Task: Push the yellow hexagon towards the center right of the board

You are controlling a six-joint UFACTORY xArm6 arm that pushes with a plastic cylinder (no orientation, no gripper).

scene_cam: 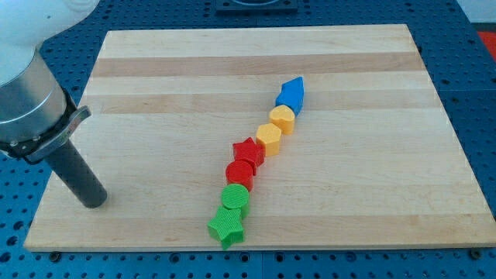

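Jaws do not exist on this rig: I am driving a bare rod, so nothing opens, closes or holds. The yellow hexagon (269, 139) sits near the board's middle, inside a diagonal chain of blocks. It touches a yellow heart-like block (282, 118) on its upper right and a red star (249, 152) on its lower left. Further up sits a blue block (291, 94) (shape unclear to me); further down come a red cylinder (239, 173), a green cylinder (235, 198) and a green star (226, 225). My tip (94, 201) rests well apart, near the wooden board's (372, 194) lower left edge. The risk, I judge, is the crowding: coming at the hexagon from the view's left, I could clip the red star or drag the yellow neighbour along, and an off-centre contact could spin the hexagon away from the centre right.
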